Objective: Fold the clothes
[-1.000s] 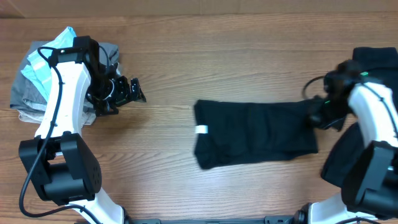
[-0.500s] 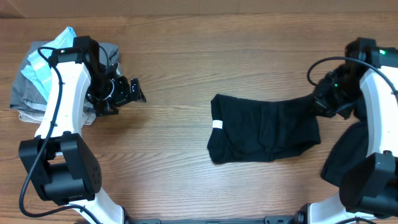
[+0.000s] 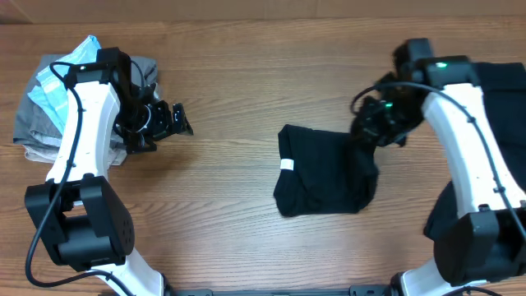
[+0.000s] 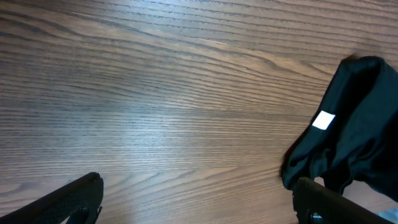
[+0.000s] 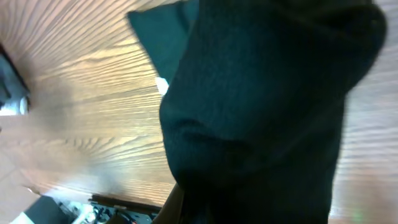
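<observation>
1. While the fold is only partly made, the T-shirt [image 3: 325, 177] lies right of centre on the table [image 3: 230, 49], its white neck tag [image 3: 287, 165] at the left edge.
2. The right hand [image 3: 371, 130] holds the shirt's right side lifted above the rest. Cloth hangs from it and fills the right wrist view, so its fingers are hidden.
3. The left hand [image 3: 174, 120] hangs spread wide and empty, well apart from the shirt on the left.
4. Judged from this, one fold is in progress. The raised side is not yet laid flat, and the result looks lumpy rather than squared.
5. More black garments [image 3: 503, 82] sit at the right edge, apparently unfolded, so much of the task is likely left.
6. A pile of grey and light-blue cloth [image 3: 41, 107] sits far left, behind the left arm.
7. Bare wood lies between the left hand and the tag edge, giving open room to carry the fold leftward. The right side is crowded by arm and garments.
</observation>
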Tool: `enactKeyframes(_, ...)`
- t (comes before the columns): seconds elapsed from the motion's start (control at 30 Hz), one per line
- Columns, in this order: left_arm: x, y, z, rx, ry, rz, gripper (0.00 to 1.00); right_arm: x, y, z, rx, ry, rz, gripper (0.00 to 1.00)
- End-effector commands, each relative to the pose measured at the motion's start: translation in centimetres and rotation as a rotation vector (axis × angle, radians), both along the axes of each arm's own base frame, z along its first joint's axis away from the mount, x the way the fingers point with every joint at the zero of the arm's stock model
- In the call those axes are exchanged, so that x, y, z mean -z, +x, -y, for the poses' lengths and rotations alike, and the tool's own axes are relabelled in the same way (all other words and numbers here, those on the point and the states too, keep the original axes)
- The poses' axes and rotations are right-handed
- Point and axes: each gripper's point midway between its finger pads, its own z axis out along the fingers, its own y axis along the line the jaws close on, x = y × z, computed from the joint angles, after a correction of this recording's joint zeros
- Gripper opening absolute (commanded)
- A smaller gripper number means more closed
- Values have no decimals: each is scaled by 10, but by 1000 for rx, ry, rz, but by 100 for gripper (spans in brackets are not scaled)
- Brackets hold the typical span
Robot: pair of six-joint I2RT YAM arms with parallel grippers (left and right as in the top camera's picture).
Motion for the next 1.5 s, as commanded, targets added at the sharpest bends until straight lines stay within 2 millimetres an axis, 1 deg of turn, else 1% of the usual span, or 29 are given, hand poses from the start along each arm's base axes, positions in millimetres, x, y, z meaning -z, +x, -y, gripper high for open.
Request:
enactKeyframes(0.0,-1,-1,0,12,4,6,100,-9,3,-33,-15,27,34,4)
enactKeyframes(0.1,-1,-1,0,12,4,6,100,-5,1,-48,-28,-16,44,5)
enactKeyframes(0.2,-1,-1,0,12,4,6,100,1,-1,-57,-18,-77,48,8)
enactKeyframes(0.27,-1,-1,0,12,4,6,100,5,0,-66,-29,-96,60,9)
enactKeyframes(0.37,-1,-1,0,12,4,6,100,11,2,-83,-70,-91,78,10)
enactKeyframes(0.47,-1,-1,0,12,4,6,100,23,1,-101,-112,-92,71,10)
enactKeyframes(0.7,-1,-1,0,12,4,6,100,47,-8,-124,-164,-116,26,10)
enactKeyframes(0.87,-1,-1,0,12,4,6,100,51,-12,-144,-170,-103,34,10)
enactKeyframes(0.9,-1,-1,0,12,4,6,100,51,-12,-147,-175,-99,41,12)
enactKeyframes(0.93,-1,-1,0,12,4,6,100,51,-12,-151,-183,-95,49,16)
enactKeyframes(0.97,-1,-1,0,12,4,6,100,51,-13,-153,-189,-93,52,24)
enactKeyframes(1.03,-1,-1,0,12,4,6,100,51,-15,-154,-193,-94,49,45)
enactKeyframes(1.1,-1,-1,0,12,4,6,100,50,-19,-156,-205,-78,34,59)
enactKeyframes(1.13,-1,-1,0,12,4,6,100,46,-22,-161,-258,-34,36,60)
enactKeyframes(1.17,-1,-1,0,12,4,6,100,40,-25,-164,-305,9,38,60)
enactKeyframes(1.2,-1,-1,0,12,4,6,100,36,-25,-162,-317,22,38,59)
enactKeyframes(1.3,-1,-1,0,12,4,6,100,24,-22,-140,-285,11,19,57)
enactKeyframes(1.33,-1,-1,0,12,4,6,100,22,-21,-133,-272,9,13,54)
enactKeyframes(1.37,-1,-1,0,12,4,6,100,22,-19,-125,-258,5,2,41)
enactKeyframes(1.4,-1,-1,0,12,4,6,100,22,-20,-119,-254,0,-8,22)
enactKeyframes(1.43,-1,-1,0,12,4,6,100,23,-20,-115,-248,-5,-19,12)
enactKeyframes(1.47,-1,-1,0,12,4,6,100,26,-21,-113,-243,-8,-30,4)
